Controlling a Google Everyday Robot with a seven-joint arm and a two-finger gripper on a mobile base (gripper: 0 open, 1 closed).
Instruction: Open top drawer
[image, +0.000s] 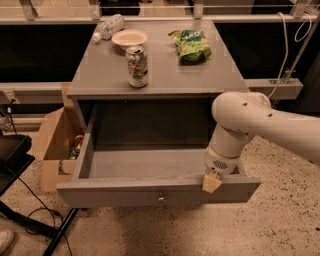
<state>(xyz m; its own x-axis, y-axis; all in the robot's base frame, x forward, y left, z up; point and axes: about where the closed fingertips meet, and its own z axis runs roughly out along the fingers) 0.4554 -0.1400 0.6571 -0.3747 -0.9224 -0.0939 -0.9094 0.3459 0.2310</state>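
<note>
The top drawer is a grey wooden drawer with a wide front panel and a small round metal knob at its centre. It stands pulled far out of the grey cabinet, and its inside looks empty. My gripper is at the right part of the drawer's front edge, with a tan fingertip over the top of the panel. The white arm comes in from the right and hides the drawer's right side.
On the cabinet top stand a drink can, a pale bowl, a plastic bottle and a green snack bag. An open cardboard box sits on the floor at the left. A black stand and cables are at far left.
</note>
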